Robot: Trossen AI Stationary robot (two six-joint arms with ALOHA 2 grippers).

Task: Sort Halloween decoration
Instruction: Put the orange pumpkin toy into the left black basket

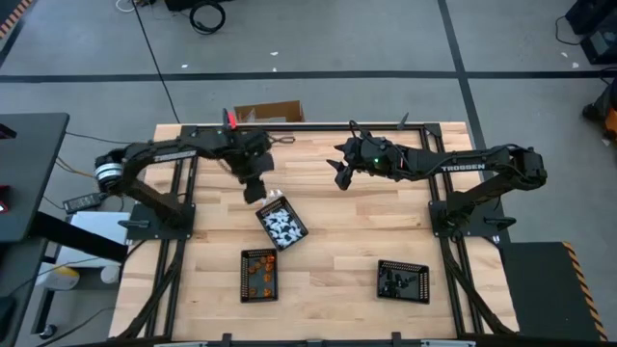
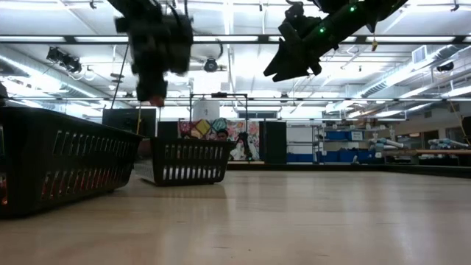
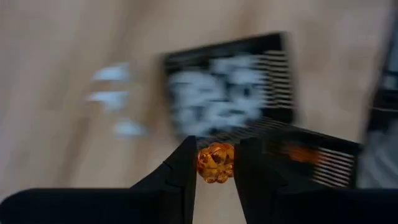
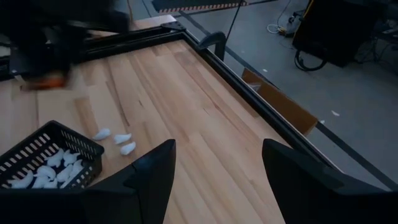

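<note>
Orange piece (image 3: 215, 162) sat pinched between the left tool's (image 3: 216, 171) fingers, jaws partly closed and clamped on its sides, lifted clear of the counter (image 1: 328, 222). From above, that tool (image 1: 254, 187) hung at about 11 o'clock from the middle of the counter, just off the 11 o'clock corner of the white-piece tray (image 1: 281, 225). My read: it was carrying the orange piece toward the orange tray (image 1: 259, 274), which lay at 6 o'clock from the white one, so colours stay separated per tray. Third tray (image 1: 403, 280) at about 4 o'clock held dark pieces, too small to make out. Three white pieces (image 4: 115, 141) lay loose on the counter just beside the white tray's wall (image 4: 56, 132), not inside; probably still to be picked. Right tool (image 4: 216, 163) was partly open, holding nothing, touching nothing, hovering high at about 1 o'clock (image 1: 344, 172), well apart from all trays. Likely parked so it stayed out of the left arm's path. Low view confirmed both tools up in the air over the counter, with the left tool (image 2: 152, 92) above the tray walls. Risk, as I judge it: small rounded piece in a narrow pinch could slip in transit.
</note>
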